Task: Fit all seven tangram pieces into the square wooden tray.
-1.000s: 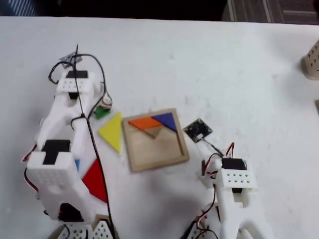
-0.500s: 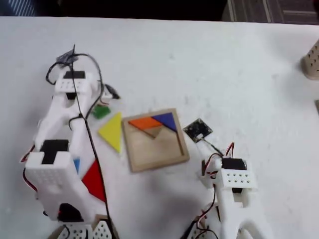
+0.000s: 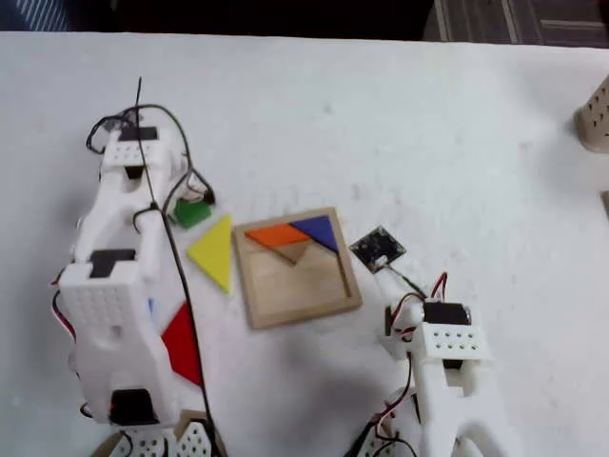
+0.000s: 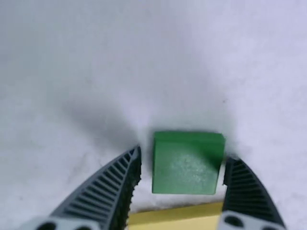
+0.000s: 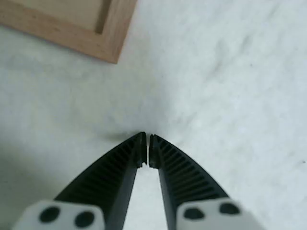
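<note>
Green square [image 3: 193, 212] sits outside the tray [image 3: 306, 314] from above, right at the left arm's tip. Left wrist: left gripper [image 4: 182, 155] spread wide, one finger either side of it, seemingly lining up a grasp. Right wrist: right gripper [image 5: 147, 144] pinched together, empty, tray corner just ahead, probably parked clear

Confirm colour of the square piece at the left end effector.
Green; the square piece shows best in the left wrist view.

Bright, even light falls from above on the white worktop [image 3: 428, 124], close to glare, while the room [image 3: 285, 14] behind it lies dark. Soft, faint shadows lie beside the green piece [image 4: 188, 163] and just ahead of the right tool [image 5: 147, 151].
</note>
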Robot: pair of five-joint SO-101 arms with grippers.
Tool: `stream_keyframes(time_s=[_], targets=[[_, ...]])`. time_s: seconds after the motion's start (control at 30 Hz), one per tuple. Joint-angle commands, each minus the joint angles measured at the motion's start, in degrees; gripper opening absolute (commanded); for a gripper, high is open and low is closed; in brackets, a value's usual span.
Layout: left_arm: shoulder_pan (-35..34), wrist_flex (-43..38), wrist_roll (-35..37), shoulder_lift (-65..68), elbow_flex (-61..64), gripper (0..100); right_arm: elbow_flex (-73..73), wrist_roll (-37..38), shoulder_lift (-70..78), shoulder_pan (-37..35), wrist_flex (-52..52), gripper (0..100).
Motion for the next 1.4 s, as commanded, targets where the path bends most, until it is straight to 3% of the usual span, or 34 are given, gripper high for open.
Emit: stream_keyframes(time_s=[0.0,0.17,0.7,1.1,1.37], targets=[[-0.2,4.0,-0.5,3.6,-8.8,14,-0.2,0.7,-0.9,-0.6,-0.7,1.8],[0.6,10.0,-0.6,8.4,-17.5,2,-0.2,0.7,-0.9,-0.6,-0.7,1.8],[1.3,22.9,-3.4,7.1,-29.4,3,-0.2,0.7,-0.9,-0.6,-0.7,1.8],[8.0,22.2,-6.5,-2.4,-20.7,3,-0.2,0.7,-0.9,-0.6,-0.7,1.8],[17.6,12.1,-9.1,-16.7,-2.5,3,-0.2,0.7,-0.9,-0.6,-0.7,1.8]])
